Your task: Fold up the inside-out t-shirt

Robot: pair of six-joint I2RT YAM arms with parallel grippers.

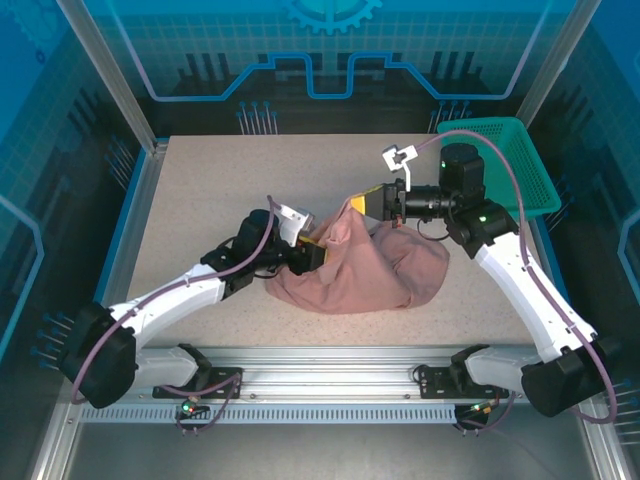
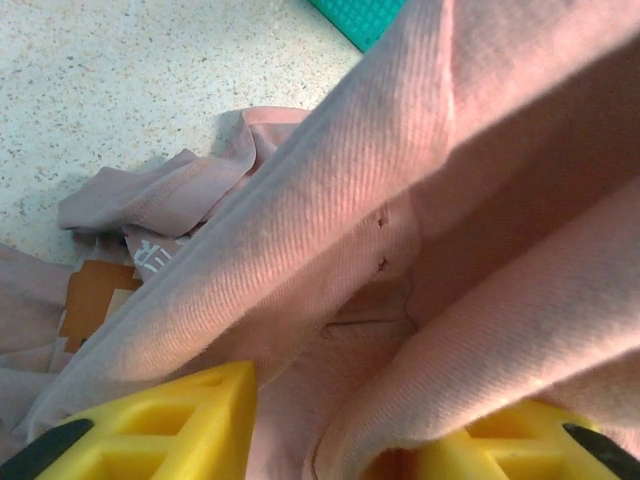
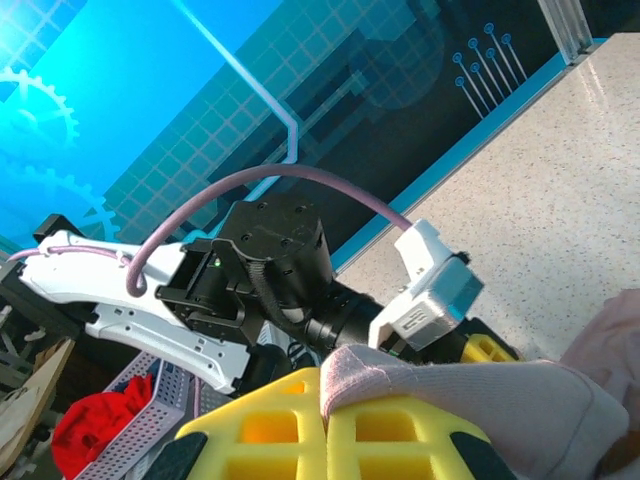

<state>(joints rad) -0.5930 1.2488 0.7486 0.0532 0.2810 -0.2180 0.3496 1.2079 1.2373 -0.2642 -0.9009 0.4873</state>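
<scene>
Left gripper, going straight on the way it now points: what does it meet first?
The dusty salmon-pink cloth t-shirt: a fold of it lies between the left gripper's yellow fingers, right in its path. What lies behind the cloth is hidden.

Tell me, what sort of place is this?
Probably a robotics test cell: left arm and right arm bolted at a speckled table, blue gear-and-circuit wall panels around it, a pink t-shirt between them.

T-shirt (image 1: 360, 265) matt cloth w/ fine ribs, table (image 1: 200, 200) matt speckled, basket (image 1: 520, 165) plastic mesh.
</scene>
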